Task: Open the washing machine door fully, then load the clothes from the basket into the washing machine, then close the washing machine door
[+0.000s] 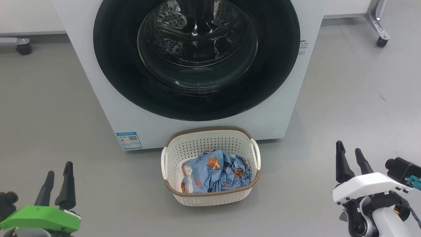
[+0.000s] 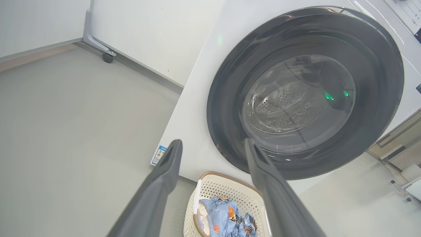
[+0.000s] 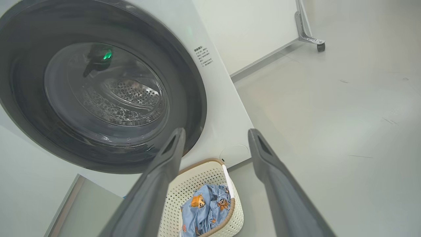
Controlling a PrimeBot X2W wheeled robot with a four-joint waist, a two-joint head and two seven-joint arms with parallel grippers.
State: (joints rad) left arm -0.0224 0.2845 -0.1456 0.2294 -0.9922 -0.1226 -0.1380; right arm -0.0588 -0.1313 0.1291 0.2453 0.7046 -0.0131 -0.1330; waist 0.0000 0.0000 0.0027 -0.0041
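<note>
The white washing machine (image 1: 98, 92) stands straight ahead with its round black-rimmed door (image 1: 196, 98) shut flat against its front; the steel drum shows through the glass. On the floor just before it sits the cream basket (image 1: 210, 197) with the light blue printed clothes (image 1: 213, 172) inside. My left gripper (image 1: 59, 171) hangs open at the lower left, well clear of the basket. Over at the lower right my right gripper (image 1: 349, 153) is open too, empty. In the wrist views the door (image 2: 230, 138) (image 3: 194, 108), basket (image 2: 227, 187) (image 3: 200, 184) and clothes (image 2: 220, 217) (image 3: 204, 210) lie beyond each gripper (image 2: 213, 146) (image 3: 216, 135).
Grey floor spreads on both sides of the machine. A castor foot (image 1: 23, 48) stands at the far left and another wheeled leg (image 1: 381, 41) at the far right, both by the back wall. A blue sticker (image 1: 129, 140) sits low on the machine's front.
</note>
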